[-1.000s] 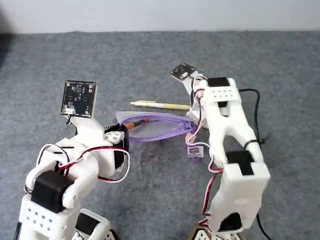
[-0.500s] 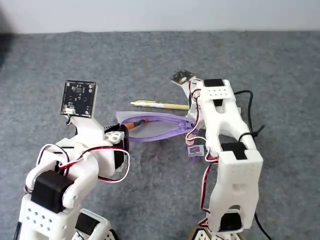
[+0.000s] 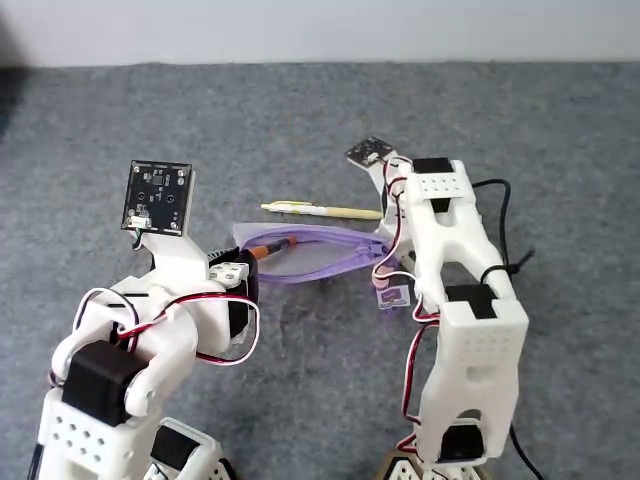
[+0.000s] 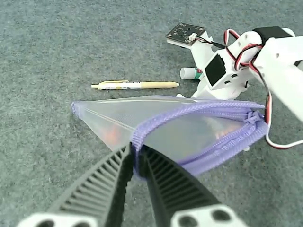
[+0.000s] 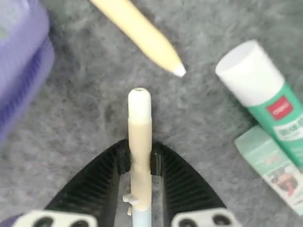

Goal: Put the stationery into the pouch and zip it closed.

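Pouch of translucent purple plastic lies on the grey worktop between the two arms. Its long axis runs across from the left arm to the right arm, and its zip gapes open along the upper edge. An orange item is already inside, near the end by the left arm. The left tool is clenched on the pouch's purple zip band, holding the mouth up.

The right tool is clamped around a cream-barrelled pen. That pen's long axis lies flat across the tool's own line, and its rounded tip points out past the fingertips along the worktop.

A second, yellow pen lies loose just beyond the pouch, roughly parallel to it, with its pointed end toward the right arm. Near that point rest a green-and-white glue stick and a small green-wrapped block, perhaps an eraser.

As a judgement, the task is at an early stage. One item is packed and one is in hand. The yellow pen, glue stick and block are left to load, and the zip is not yet closed.
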